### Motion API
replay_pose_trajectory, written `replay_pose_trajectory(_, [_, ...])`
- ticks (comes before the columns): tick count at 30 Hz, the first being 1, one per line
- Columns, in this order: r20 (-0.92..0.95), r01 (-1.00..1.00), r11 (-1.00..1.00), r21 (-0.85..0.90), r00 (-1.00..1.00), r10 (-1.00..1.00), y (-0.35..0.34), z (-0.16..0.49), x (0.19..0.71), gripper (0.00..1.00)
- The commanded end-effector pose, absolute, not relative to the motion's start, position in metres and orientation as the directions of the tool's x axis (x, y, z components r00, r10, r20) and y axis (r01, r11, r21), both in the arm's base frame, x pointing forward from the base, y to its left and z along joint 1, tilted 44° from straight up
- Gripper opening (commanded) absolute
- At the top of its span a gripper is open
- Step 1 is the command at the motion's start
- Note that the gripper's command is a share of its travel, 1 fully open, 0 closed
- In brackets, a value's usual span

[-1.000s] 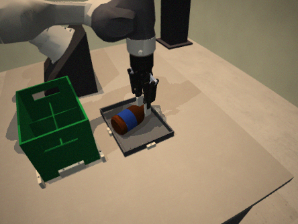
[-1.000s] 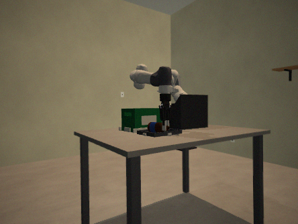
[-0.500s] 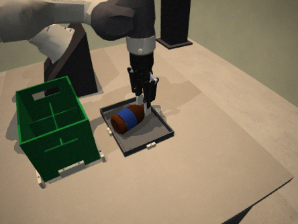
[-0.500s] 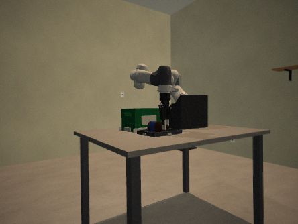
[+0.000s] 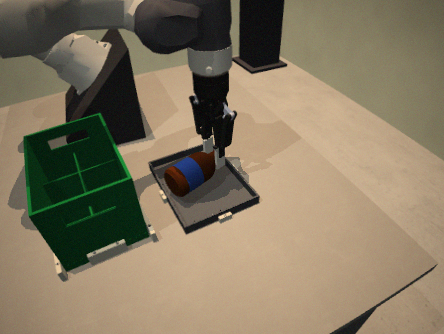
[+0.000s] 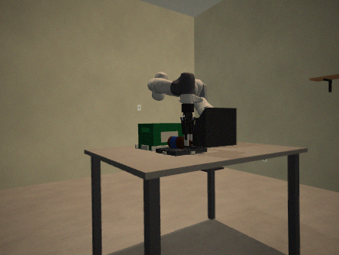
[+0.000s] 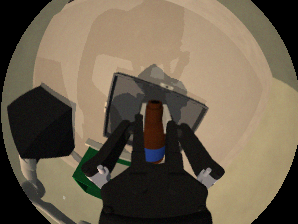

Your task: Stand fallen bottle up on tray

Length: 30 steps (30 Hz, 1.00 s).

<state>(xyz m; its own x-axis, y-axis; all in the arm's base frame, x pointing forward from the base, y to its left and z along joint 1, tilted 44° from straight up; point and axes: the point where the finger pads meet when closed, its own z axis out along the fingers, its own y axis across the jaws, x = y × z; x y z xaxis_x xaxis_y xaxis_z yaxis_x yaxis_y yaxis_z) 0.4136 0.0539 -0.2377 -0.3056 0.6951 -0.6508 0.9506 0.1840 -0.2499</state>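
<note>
Olive-beige walls point(image 6: 76, 76), tan floor point(image 6: 248, 214), dark-legged table point(image 6: 237, 153), wall shelf point(image 6: 324, 79) at right

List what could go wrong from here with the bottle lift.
1. The hand is shut only on the neck end of the bottle, which lies on its side; the heavy body may swing or slip out as it rises.
2. The tray stands loose, so the bottle's base dragging across it could shove it.
3. The bottle's base points toward the crate, so a slipping base could roll that way.
</note>
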Motion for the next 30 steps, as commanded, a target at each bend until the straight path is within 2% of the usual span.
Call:
replay_pose_trajectory(1, [-0.651, 0.95, 0.186, -0.251, -0.308, 0.694, 0.059, -0.233, 0.413, 0.0])
replay_pose_trajectory(30, [-0.651, 0.95, 0.186, -0.251, -0.308, 0.694, 0.085, -0.205, 0.415, 0.0])
